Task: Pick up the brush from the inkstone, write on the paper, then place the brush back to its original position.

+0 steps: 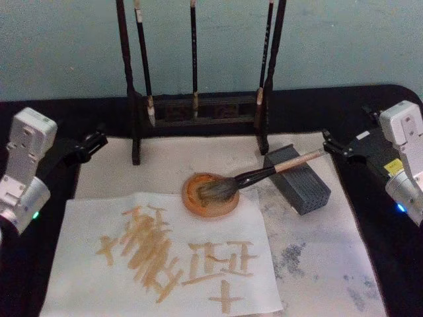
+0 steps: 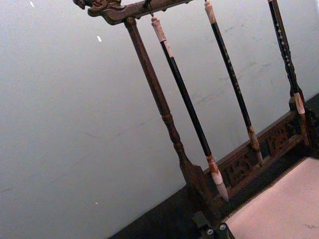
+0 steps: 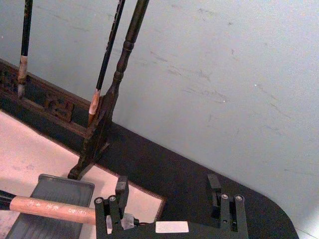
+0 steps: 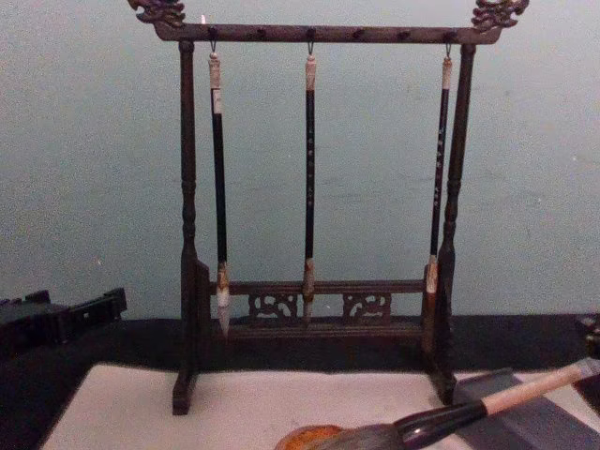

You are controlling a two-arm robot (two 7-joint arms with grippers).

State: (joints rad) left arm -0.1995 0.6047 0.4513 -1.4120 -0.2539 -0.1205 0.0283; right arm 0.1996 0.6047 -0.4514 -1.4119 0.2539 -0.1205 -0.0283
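The brush (image 1: 254,177) lies at rest: its bushy grey-brown head sits in a round orange dish (image 1: 198,206), and its pale handle leans on the dark grey rectangular inkstone (image 1: 301,188). The paper (image 1: 218,228) lies flat in front of the dish and carries tan brush strokes. My right gripper (image 1: 328,142) hovers open just beyond the handle's end. In the right wrist view the right gripper (image 3: 168,186) has its fingers spread wide, with the handle (image 3: 50,208) beside one finger and nothing held. At the table's left edge my left gripper (image 1: 98,140) stays away from everything.
A dark wooden rack (image 1: 198,112) with three thin black hanging brushes stands at the back, seen tall in the chest view as the rack (image 4: 187,234). A beige mat (image 1: 330,244) with grey stains covers the black table. The wall is close behind.
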